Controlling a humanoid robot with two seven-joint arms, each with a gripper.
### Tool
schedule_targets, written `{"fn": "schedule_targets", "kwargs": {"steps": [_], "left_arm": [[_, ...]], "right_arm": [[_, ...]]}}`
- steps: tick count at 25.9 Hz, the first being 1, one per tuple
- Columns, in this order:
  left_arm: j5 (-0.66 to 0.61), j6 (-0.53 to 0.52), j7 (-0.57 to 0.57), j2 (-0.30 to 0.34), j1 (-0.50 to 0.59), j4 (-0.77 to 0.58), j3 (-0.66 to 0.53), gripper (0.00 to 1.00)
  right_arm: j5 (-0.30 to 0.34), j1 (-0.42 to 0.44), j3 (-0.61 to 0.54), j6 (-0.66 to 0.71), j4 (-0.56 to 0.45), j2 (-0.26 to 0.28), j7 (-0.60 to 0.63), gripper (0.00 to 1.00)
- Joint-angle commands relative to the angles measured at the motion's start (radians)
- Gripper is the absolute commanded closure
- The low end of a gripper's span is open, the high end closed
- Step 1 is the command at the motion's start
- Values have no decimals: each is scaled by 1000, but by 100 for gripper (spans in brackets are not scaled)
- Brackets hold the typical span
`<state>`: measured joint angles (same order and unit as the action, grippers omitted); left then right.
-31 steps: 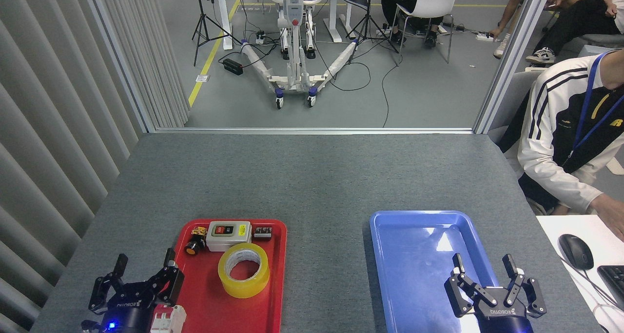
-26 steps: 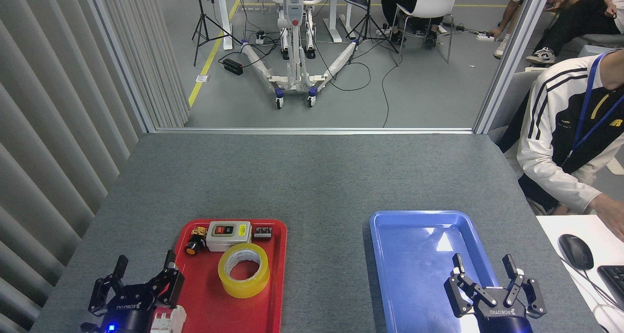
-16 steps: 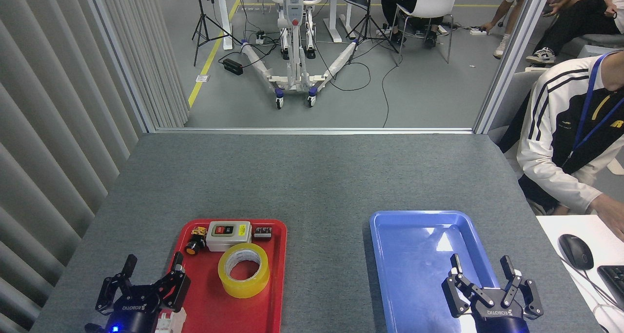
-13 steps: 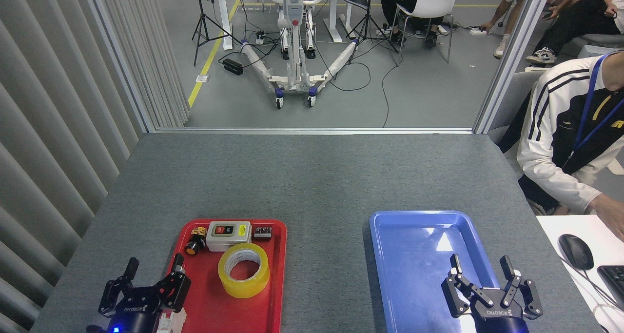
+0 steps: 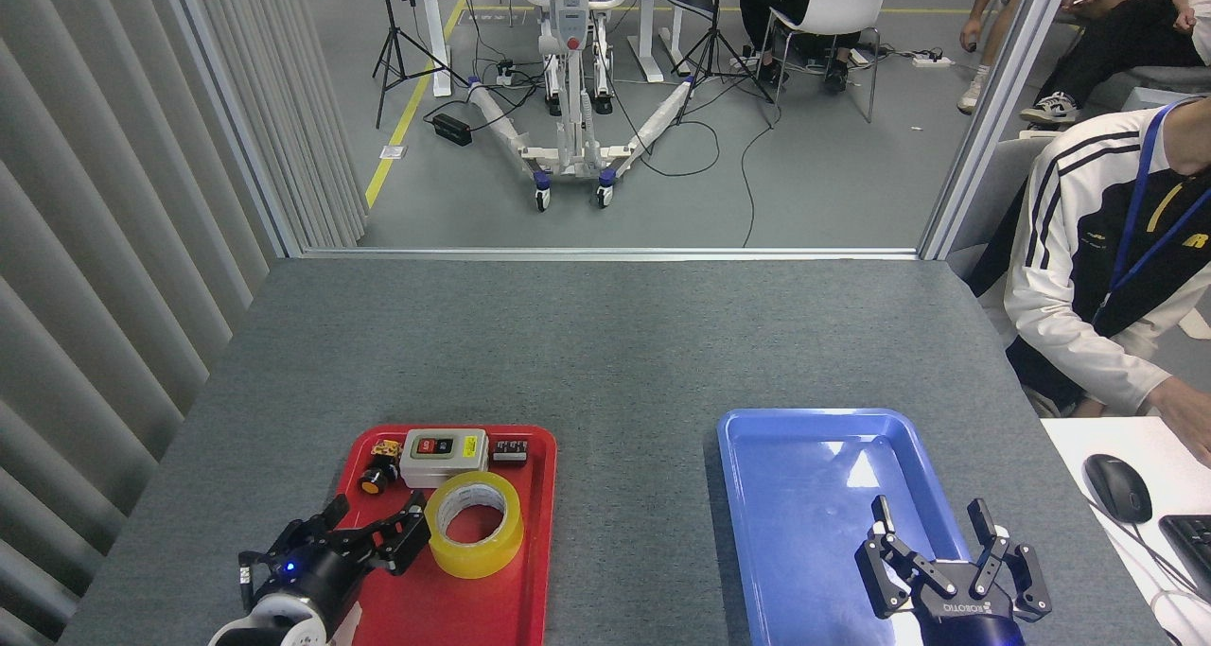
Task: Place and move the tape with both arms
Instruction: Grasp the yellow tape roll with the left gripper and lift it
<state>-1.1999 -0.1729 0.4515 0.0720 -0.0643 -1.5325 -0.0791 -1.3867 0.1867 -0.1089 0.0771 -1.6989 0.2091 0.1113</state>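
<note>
Our left gripper (image 5: 377, 520) stands with its fingers spread apart, its nearer fingertip just beside the tape (image 5: 473, 523) at the roll's nine o'clock, holding nothing. The tape lies flat in the red tray (image 5: 530, 570). Our right gripper (image 5: 932, 525) hangs spread wide and empty over the blue tray (image 5: 757, 457).

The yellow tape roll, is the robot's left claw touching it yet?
Cannot tell. In the head view the open left gripper has one fingertip right against the edge of the tape roll, with no gap showing, but overlap from this angle could hide one.
</note>
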Motion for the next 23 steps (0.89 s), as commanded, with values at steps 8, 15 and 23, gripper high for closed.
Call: {"fn": "schedule_targets", "kwargs": {"steps": [8,15,23], "left_arm": [[-4,-10,182,17,-183,203,78,0],[-142,-8,184,6,-195,250,99,0],[-158,-5,182,-8,-198,272,101,1]], "right_arm": [[-2,-1,1,1,-1,-1,-1,0],[-2,-1,1,1,1,-1,-1,0],[-3,-1,5,1,1,-4,-1,0]]}}
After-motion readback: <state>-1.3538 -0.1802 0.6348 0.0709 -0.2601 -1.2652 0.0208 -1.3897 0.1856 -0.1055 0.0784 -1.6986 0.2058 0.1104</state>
